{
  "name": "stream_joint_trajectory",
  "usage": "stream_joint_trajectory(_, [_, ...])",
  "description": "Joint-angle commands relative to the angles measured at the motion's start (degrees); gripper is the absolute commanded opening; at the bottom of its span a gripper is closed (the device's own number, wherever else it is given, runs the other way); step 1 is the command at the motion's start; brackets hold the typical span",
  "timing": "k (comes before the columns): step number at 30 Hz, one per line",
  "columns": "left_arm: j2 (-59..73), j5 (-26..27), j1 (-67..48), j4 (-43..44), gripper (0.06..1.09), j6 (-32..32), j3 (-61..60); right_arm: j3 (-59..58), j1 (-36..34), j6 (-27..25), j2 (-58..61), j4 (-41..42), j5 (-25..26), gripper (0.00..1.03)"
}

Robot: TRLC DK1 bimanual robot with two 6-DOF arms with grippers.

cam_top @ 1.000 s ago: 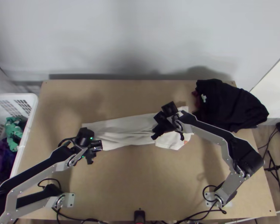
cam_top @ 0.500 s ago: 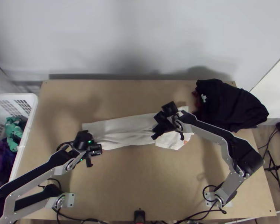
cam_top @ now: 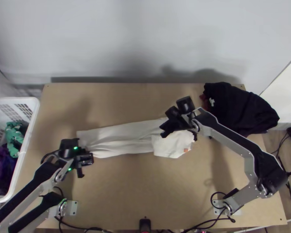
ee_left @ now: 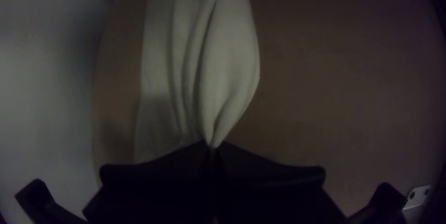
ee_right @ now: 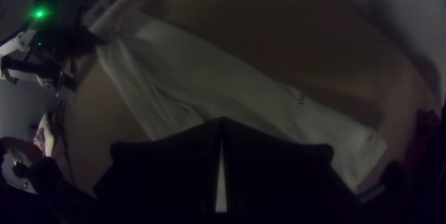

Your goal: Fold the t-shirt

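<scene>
Matt, creased cloth was seen in the t-shirt and dull cloth in the dark heap. The table was surfaced in smooth wood, the basket moulded in plastic, the arm link finished in metal.

On counter: t-shirt across middle; garment pile at far right. Left of counter: basket, clothes inside.

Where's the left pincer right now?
The left pincer is shut on gathered cloth of the white t-shirt, at the shirt's left end in the top view, the end toward the laundry basket.
</scene>
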Motion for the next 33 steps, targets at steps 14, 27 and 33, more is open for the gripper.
stream_joint_trajectory(14, [5.7,3.7,-15.6,-2.0,0.09,0.4,19.2,-4.9,-6.4,1.3,-9.7,-5.1,-0.6,0.03])
stream_joint_trajectory(27, [27.3,3.7,-26.3,3.6,0.09,8.7,39.3,-6.8,-14.7,3.8,-22.0,-10.8,-1.4,0.03])
stream_joint_trajectory(33, [38.4,4.0,-31.9,4.0,0.09,12.9,49.4,-8.4,-18.0,4.1,-26.4,-12.5,-2.6,0.03])
